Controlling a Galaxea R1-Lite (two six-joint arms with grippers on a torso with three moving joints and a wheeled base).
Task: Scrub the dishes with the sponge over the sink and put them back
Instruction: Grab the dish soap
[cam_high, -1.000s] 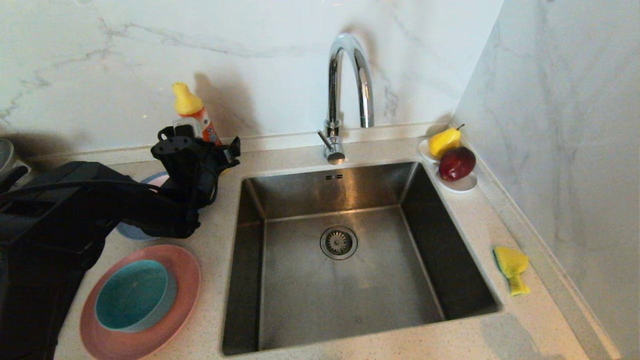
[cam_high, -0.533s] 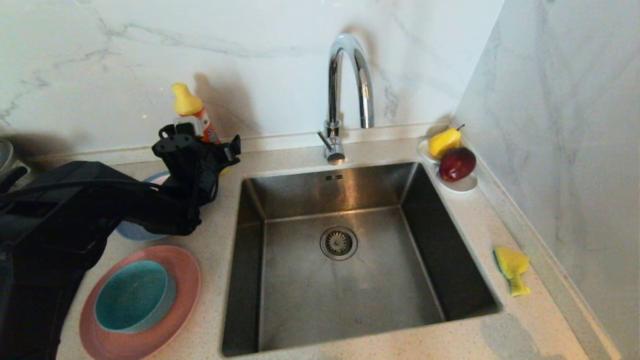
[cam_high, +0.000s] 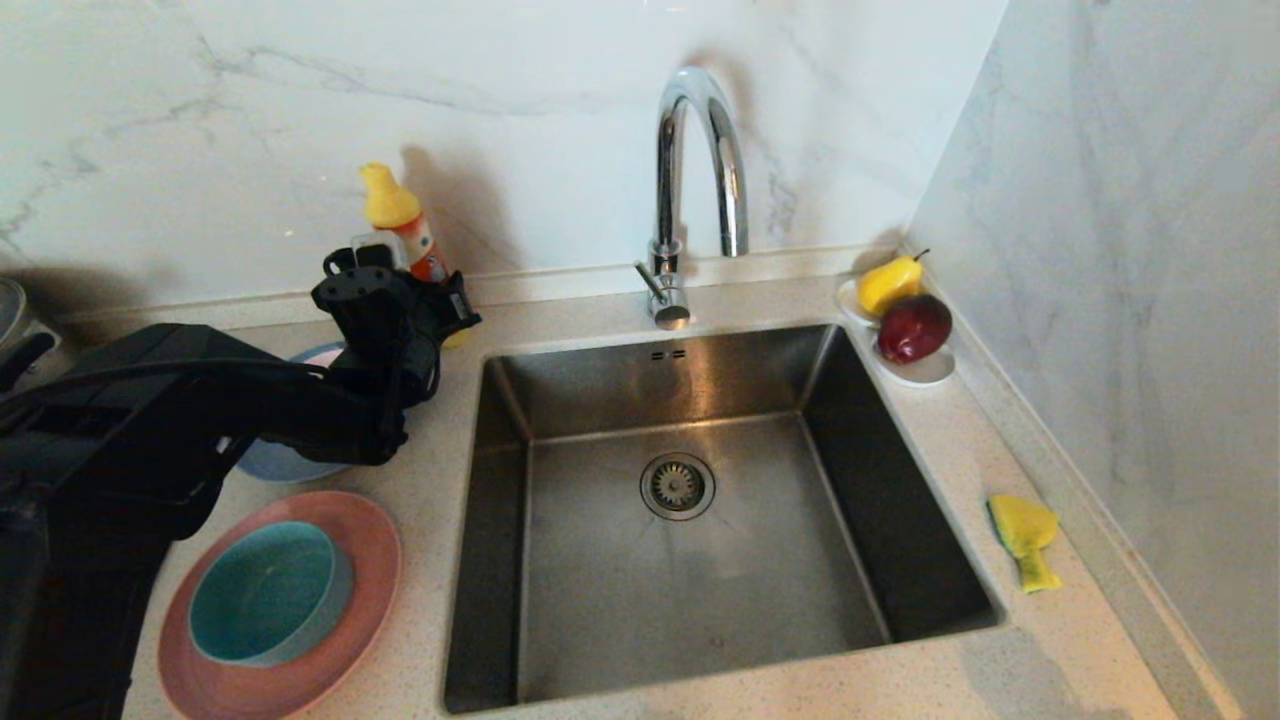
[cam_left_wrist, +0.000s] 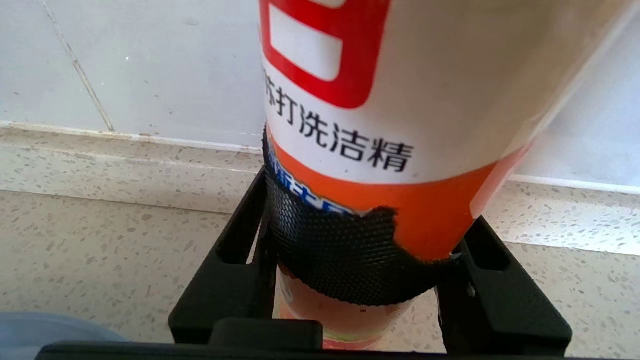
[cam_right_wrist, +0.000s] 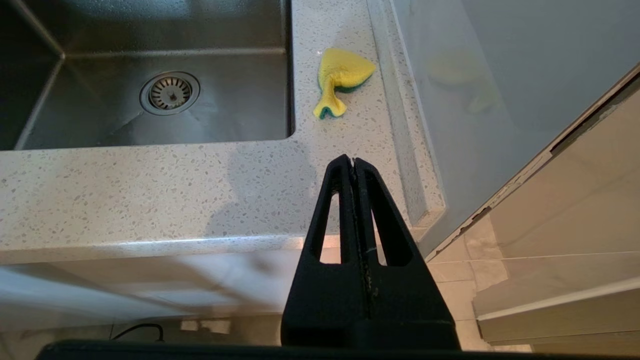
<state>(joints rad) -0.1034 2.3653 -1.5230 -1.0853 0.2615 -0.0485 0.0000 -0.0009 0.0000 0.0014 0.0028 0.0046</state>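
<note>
Stainless steel fills the middle of the head view: the sink (cam_high: 690, 500) lies bare, its drain (cam_high: 677, 485) in the floor and a chrome tap (cam_high: 690, 190) arching over the back rim. On the speckled counter (cam_high: 1030, 660) to the left, a teal bowl (cam_high: 268, 590) sits inside a salmon-pink plate (cam_high: 345, 620); behind them the edge of a blue-grey plate (cam_high: 270, 465) shows under the black left arm. The left gripper (cam_high: 440, 300) reaches to a soap bottle (cam_high: 405, 225) with a yellow cap, which tilts toward the wall. To the right of the sink the yellow sponge (cam_high: 1022, 535) lies crumpled near the wall, well apart from the dishes. A pear (cam_high: 888, 283) and an apple (cam_high: 912, 327) rest on a white dish (cam_high: 925, 372) in the back corner.

In the left wrist view, the fingers (cam_left_wrist: 225, 280) of the left gripper (cam_left_wrist: 350, 280) press both sides of the soap bottle (cam_left_wrist: 400, 100), pinching its lower part, its base still on the counter (cam_left_wrist: 100, 240).

In the right wrist view, the right gripper (cam_right_wrist: 354, 165) hangs in front of the counter's edge (cam_right_wrist: 150, 200), fingers pressed together on nothing. The sponge (cam_right_wrist: 340, 80) lies beyond it, beside the sink (cam_right_wrist: 100, 110).
</note>
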